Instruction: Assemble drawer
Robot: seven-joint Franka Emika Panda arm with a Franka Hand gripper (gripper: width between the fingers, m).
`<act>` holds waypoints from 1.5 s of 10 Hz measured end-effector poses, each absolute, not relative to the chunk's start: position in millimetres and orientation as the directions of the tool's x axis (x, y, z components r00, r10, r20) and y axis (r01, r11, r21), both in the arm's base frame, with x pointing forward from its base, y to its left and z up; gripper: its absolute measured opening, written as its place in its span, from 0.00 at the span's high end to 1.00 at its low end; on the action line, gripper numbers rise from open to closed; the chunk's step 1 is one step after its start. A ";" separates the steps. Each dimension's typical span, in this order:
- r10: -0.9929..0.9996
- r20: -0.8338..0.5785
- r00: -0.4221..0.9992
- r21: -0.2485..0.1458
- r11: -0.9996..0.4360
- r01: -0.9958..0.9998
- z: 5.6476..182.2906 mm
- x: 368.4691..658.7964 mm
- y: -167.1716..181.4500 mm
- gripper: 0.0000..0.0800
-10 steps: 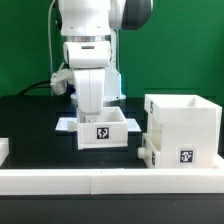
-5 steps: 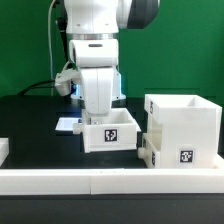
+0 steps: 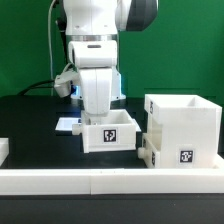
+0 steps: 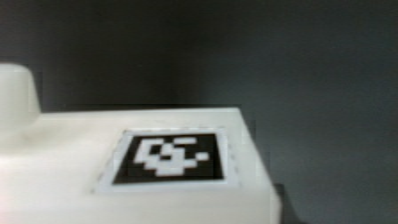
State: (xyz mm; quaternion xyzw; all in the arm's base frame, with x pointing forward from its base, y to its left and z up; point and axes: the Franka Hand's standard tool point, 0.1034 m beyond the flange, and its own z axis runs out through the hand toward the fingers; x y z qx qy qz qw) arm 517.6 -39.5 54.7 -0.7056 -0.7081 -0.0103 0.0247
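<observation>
A small open-topped white drawer box (image 3: 110,133) with a black marker tag on its front stands at the middle of the black table. My gripper (image 3: 98,118) reaches down from above onto the box's rear wall; one finger shows inside the box, in front of that wall, and the box moves with it. The larger white drawer housing (image 3: 185,125), also tagged, stands just to the exterior view's right of the box, nearly touching it. The wrist view shows a white surface of the box (image 4: 71,150) with a tag (image 4: 173,157) close up; no fingers show there.
A thin marker board (image 3: 66,124) lies behind the box on the exterior view's left. A long white rail (image 3: 100,180) runs along the front. A white piece (image 3: 148,152) juts from the housing's lower left. A rounded white part (image 4: 15,95) shows in the wrist view.
The arm and the drawer box shifted together toward the exterior view's right, closer to the housing, then moved only a little over the last half second.
</observation>
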 end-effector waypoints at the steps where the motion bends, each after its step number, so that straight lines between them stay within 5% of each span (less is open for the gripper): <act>1: 0.999 0.049 -0.002 -0.017 0.003 1.000 57.7 523.7 -36.6 0.94; 4: 0.999 0.049 0.012 0.014 -0.013 1.000 58.8 528.8 -31.3 0.94; 15: 0.997 0.058 0.048 -0.002 -0.048 0.999 52.2 528.8 -6.9 0.94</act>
